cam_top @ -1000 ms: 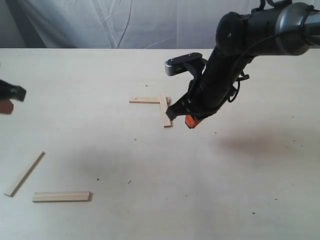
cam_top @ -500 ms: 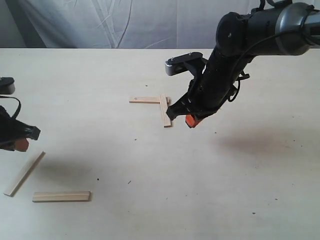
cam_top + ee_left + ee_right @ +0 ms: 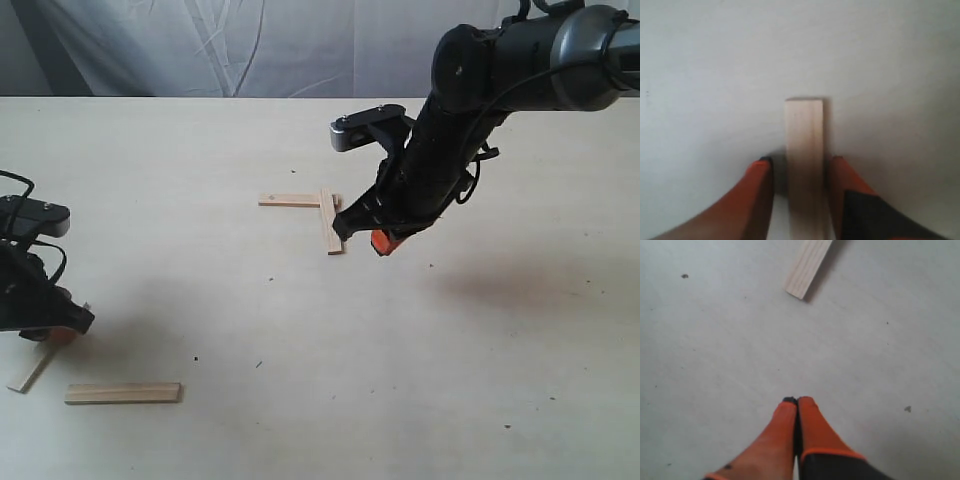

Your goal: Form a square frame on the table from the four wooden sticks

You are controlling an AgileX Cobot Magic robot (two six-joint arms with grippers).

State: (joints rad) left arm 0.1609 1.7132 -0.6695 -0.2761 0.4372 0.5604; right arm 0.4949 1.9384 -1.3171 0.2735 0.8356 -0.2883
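Note:
Two wooden sticks form a T-like corner mid-table: one lies sideways and one runs toward the front. Just right of that corner hovers my right gripper, its orange fingers pressed shut on nothing; its wrist view shows the gripper and one stick end beyond it. At the front left my left gripper is down over a slanted stick. In the left wrist view the gripper is open, its orange fingers on either side of that stick. Another stick lies flat nearby.
The pale table carries a few dark specks. A wrinkled white cloth hangs behind its far edge. The right arm's dark body reaches in from the upper right above the table.
My left arm has come in from the left edge and dropped onto the slanted stick at the front left, with its jaws now closing. The right arm has not moved.

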